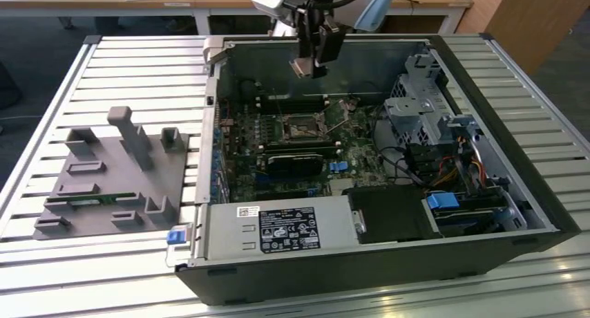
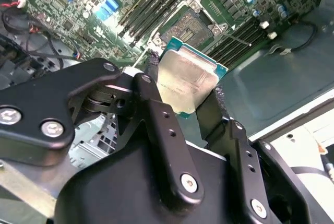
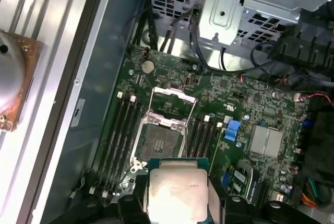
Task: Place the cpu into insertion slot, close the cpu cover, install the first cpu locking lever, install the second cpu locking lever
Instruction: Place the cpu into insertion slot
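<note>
In the exterior view the arm reaches down from the far side, its gripper (image 1: 311, 65) pointing straight down over the far part of an open computer case (image 1: 369, 273). The case lies on a slatted table (image 1: 110, 69). The cpu (image 1: 300, 68) is clamped at the fingertips and held in the air, above and a little to the far side of the insertion slot (image 1: 300, 128) on the green board (image 1: 360, 155). A grey fixture block (image 1: 110, 176) sits on the table to the exterior view's left of the case, well apart from the gripper.

In the second wrist view the two black fingers (image 2: 156, 104) press on opposite edges of the cpu (image 2: 188, 78), its dull metal top facing the camera. The bare slot (image 2: 190, 25) lies beyond it, not touching.

In the first wrist view the cpu (image 3: 176, 190) sits between the fingers (image 3: 219, 203), clear of the slot (image 3: 158, 143) below. The cpu cover (image 3: 167, 122) is swung open at the slot's far edge.
</note>
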Robot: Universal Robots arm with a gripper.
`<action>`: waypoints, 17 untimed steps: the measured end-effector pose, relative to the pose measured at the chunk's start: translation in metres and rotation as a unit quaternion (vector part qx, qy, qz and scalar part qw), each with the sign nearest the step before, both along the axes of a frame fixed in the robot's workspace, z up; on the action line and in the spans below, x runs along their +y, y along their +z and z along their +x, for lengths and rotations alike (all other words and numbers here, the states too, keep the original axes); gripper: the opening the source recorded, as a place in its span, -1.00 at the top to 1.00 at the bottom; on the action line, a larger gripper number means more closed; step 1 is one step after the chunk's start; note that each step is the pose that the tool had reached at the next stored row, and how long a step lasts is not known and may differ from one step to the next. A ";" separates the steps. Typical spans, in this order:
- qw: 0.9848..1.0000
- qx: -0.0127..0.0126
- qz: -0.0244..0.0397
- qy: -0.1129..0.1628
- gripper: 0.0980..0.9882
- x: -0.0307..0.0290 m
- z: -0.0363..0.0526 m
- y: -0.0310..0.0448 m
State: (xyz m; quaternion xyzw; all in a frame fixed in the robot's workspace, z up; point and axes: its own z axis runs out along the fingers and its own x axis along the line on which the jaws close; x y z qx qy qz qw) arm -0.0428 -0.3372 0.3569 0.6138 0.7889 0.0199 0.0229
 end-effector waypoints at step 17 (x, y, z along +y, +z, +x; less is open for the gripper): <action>1.000 0.000 0.000 -0.016 0.00 0.0000 0.0000 -0.0039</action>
